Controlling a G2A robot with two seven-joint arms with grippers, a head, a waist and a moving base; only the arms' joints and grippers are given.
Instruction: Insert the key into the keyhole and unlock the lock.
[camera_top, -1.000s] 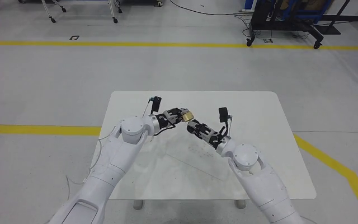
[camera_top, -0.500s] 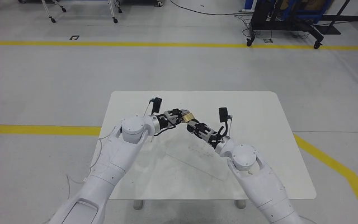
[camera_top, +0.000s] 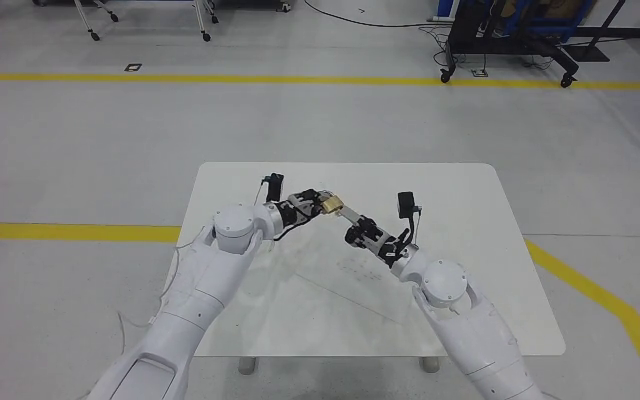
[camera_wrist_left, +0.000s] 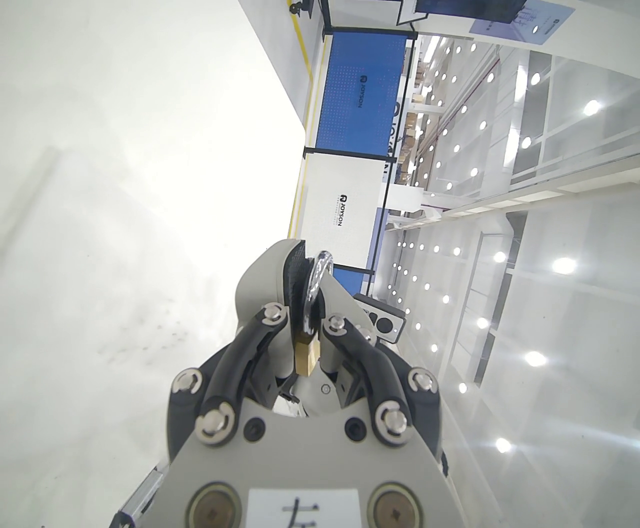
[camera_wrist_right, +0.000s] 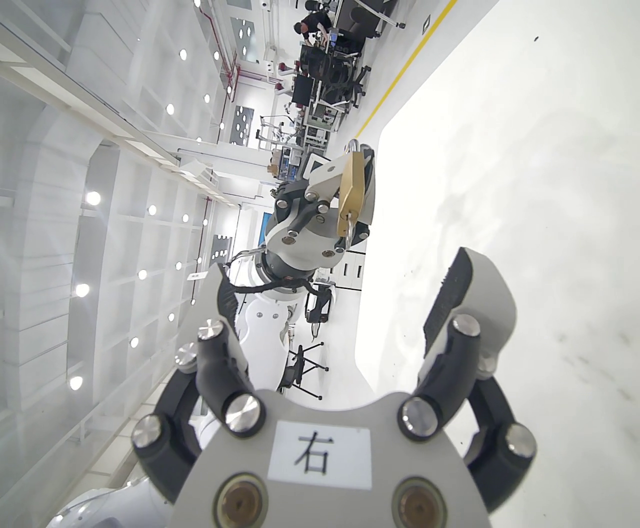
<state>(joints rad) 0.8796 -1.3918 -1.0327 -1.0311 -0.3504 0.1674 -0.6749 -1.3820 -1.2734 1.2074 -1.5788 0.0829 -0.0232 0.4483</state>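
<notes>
**Left pincer grips the lock, right pincer gapes beside it**

The left pincer (camera_wrist_left: 310, 282) is clamped on the shackle (camera_wrist_left: 320, 267) of the brass lock (camera_wrist_left: 306, 356). It holds the lock above the counter (camera_top: 480, 300), toward 11 o'clock from the counter's middle. A silver key (camera_wrist_right: 351, 231) juts from the lock's end. At the lock's 4 o'clock, the right pincer (camera_wrist_right: 342, 280) is spread wide and empty, facing the lock and apart from the key. The left forearm points toward 3 o'clock and the right toward 10 o'clock, both elbows bent. A white label (camera_wrist_right: 320, 452) with one black character sits on each pincer's base.

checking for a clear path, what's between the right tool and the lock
Only the key in the right wrist view: left arm, floor and table behind, from right tool to lock.
</notes>
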